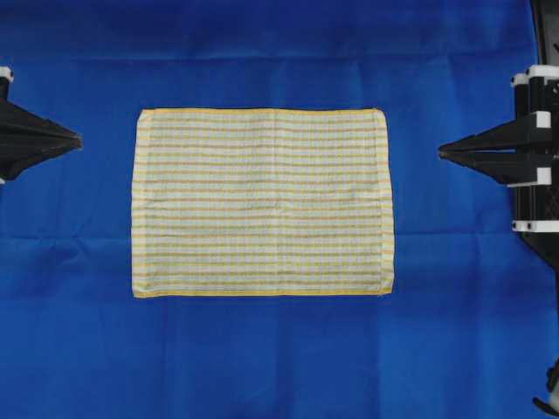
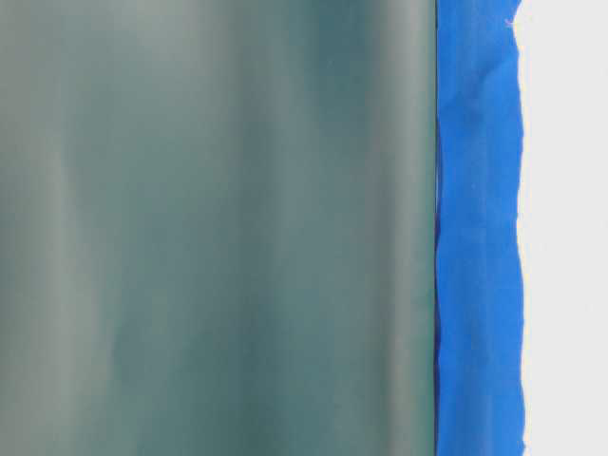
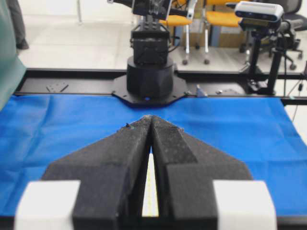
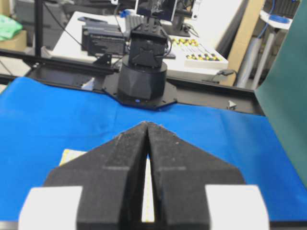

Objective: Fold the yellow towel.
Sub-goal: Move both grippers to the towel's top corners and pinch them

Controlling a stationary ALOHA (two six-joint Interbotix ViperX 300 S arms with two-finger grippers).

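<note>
Blue background cloth covers the whole work surface. Yellow towel lies flat and fully spread on it, midway between the two grippers, well clear of both. Left gripper parked off the towel's left edge, jaws closed, tips together, holding nothing. Right gripper mirrors it off the right edge, also closed and empty. Table-level view is mostly blocked by a green sheet.
</note>
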